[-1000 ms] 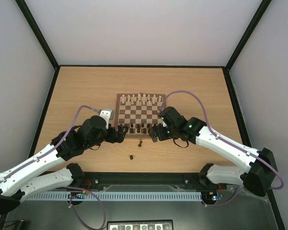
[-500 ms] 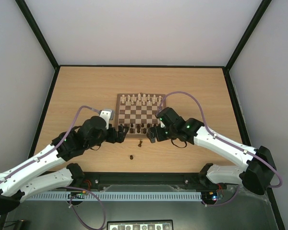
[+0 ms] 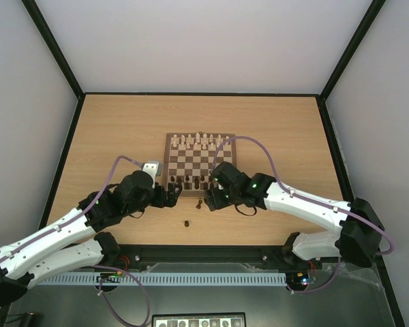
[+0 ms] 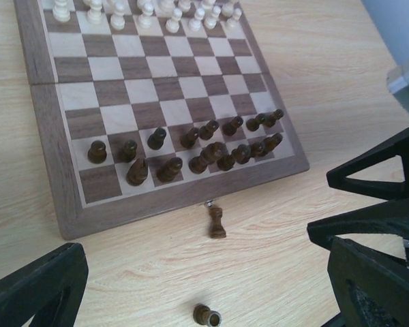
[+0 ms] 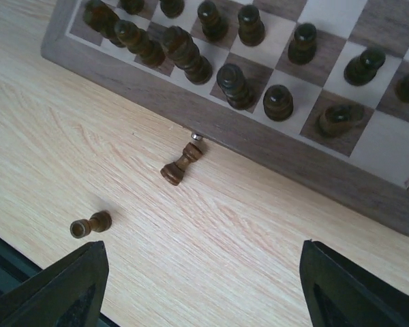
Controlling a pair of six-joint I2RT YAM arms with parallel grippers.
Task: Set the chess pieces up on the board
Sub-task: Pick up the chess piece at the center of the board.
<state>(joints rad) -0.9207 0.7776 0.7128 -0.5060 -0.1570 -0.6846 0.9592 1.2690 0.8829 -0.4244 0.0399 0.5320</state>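
Observation:
The board lies mid-table, with several dark chess pieces standing on its two near rows. Two more dark pieces lie tipped over on the table in front of it: a rook by the board's edge and another rook nearer the arms. My left gripper hangs open at the board's near left corner. My right gripper hovers open just right of the fallen rook, with nothing between its fingers.
Cream-white pieces fill the board's far rows. A small metal clasp sticks out of the board's near border beside the rook. Black rails edge the wooden table.
My right gripper has slid left along the board's near edge toward the fallen rook. The left arm has shifted slightly lower. No piece has moved.

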